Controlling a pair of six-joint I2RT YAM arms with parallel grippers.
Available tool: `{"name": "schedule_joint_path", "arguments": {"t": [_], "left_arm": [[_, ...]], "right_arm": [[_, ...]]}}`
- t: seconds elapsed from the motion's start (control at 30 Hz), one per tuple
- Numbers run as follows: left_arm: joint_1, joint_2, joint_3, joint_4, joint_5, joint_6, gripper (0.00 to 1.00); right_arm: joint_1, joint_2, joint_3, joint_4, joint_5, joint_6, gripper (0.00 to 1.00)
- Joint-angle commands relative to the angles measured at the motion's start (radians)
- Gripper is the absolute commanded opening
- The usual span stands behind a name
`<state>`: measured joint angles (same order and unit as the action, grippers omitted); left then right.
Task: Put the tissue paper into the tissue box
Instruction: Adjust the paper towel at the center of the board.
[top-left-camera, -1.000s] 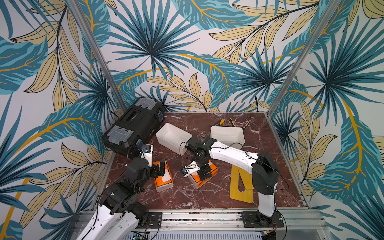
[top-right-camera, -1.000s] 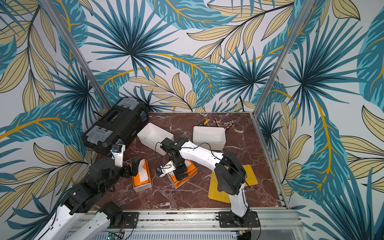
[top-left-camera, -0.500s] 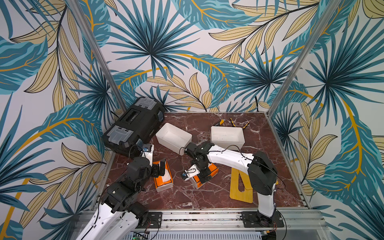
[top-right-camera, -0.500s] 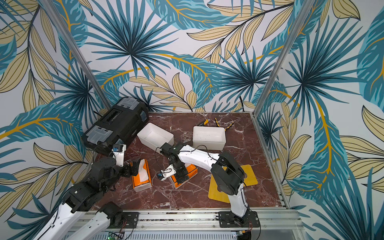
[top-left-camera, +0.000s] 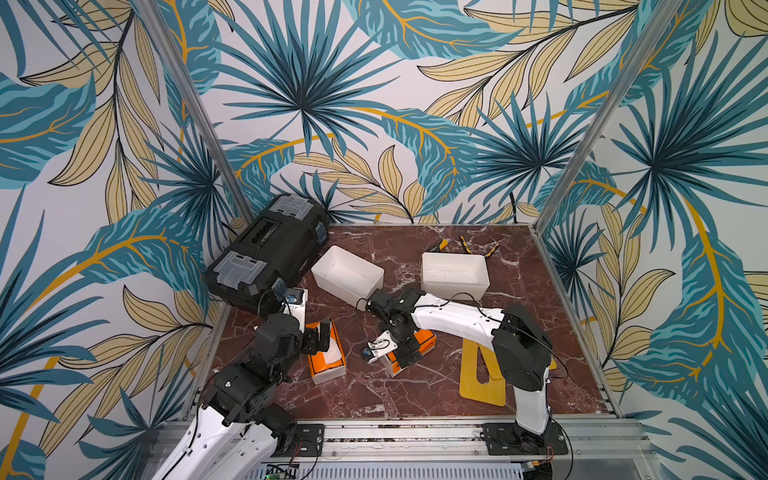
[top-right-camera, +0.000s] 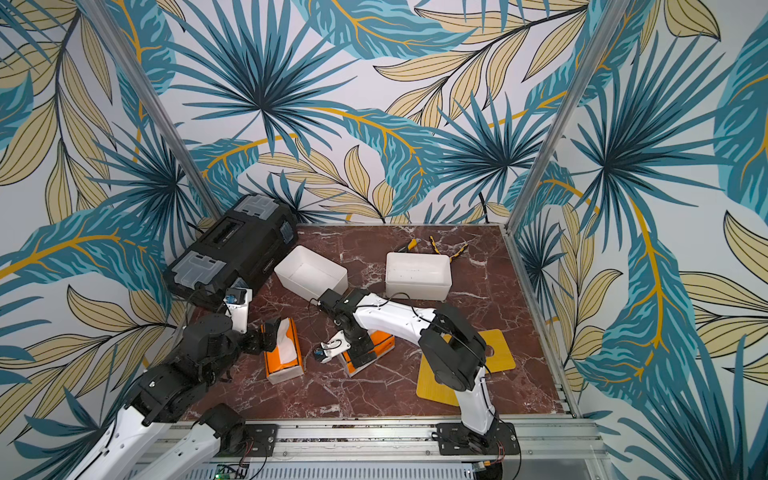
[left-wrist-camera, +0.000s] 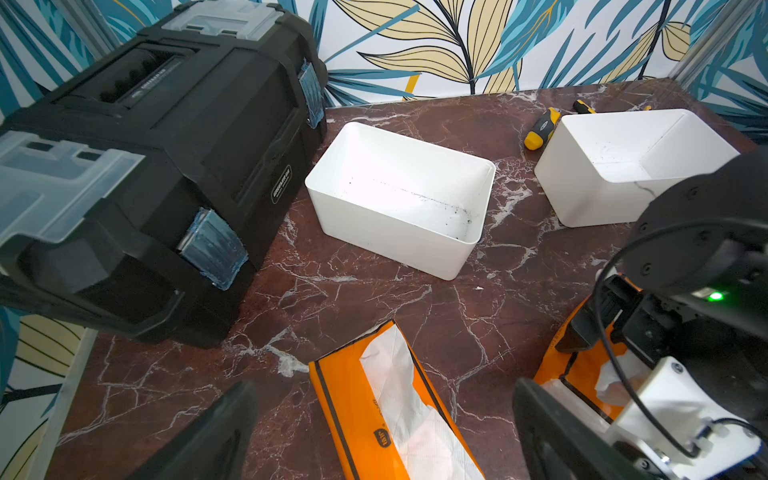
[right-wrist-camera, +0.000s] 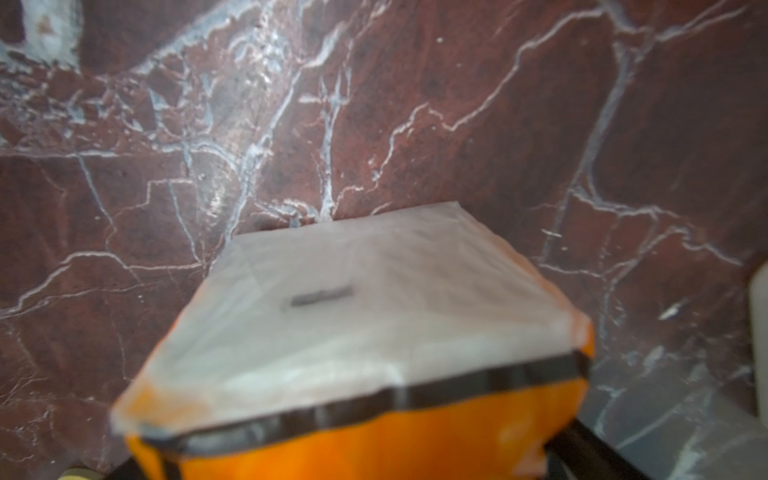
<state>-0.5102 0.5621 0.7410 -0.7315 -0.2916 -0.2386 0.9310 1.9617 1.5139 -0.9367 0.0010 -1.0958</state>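
Observation:
Two orange tissue paper packs lie on the marble table. The left pack (top-left-camera: 326, 353) (left-wrist-camera: 353, 407) has white tissue (left-wrist-camera: 399, 390) standing out of its slit. My left gripper (top-left-camera: 320, 338) (left-wrist-camera: 382, 449) is open and tilted, held well above that pack. My right gripper (top-left-camera: 405, 351) points down over the other pack (top-left-camera: 415, 347) (right-wrist-camera: 374, 436), open, with dark fingers (right-wrist-camera: 582, 453) beside the pack's edges. Two white open boxes, the tissue box (top-left-camera: 347, 274) and another like it (top-left-camera: 453, 270), stand behind them.
A black toolbox (top-left-camera: 266, 249) fills the back left corner, close to my left arm. A yellow board (top-left-camera: 482, 374) lies under my right arm. Hand tools with yellow-black handles (top-left-camera: 465, 245) lie at the back wall. Patterned walls close three sides.
My right arm has moved slightly down over its orange pack. The left arm and the left pack have not moved.

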Motion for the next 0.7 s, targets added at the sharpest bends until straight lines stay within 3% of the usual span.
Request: {"name": "schedule_joint_path", "arguments": {"t": [0.0,0.37,0.67], "left_arm": [[-0.004,0.004,-0.014,-0.006,-0.006,0.01,1.0],[-0.003,0.011,-0.014,-0.005,0.0,0.015,1.0],[-0.003,0.025,-0.011,-0.007,0.011,0.016,1.0]], "right_arm": [[0.004,-0.075,-0.001,-0.013,-0.001,-0.009,1.0],[0.002,0.03,0.052,-0.128,-0.024,0.018,1.0],[0.001,0.064,0.073,-0.077,-0.02,0.031,1.0]]}}
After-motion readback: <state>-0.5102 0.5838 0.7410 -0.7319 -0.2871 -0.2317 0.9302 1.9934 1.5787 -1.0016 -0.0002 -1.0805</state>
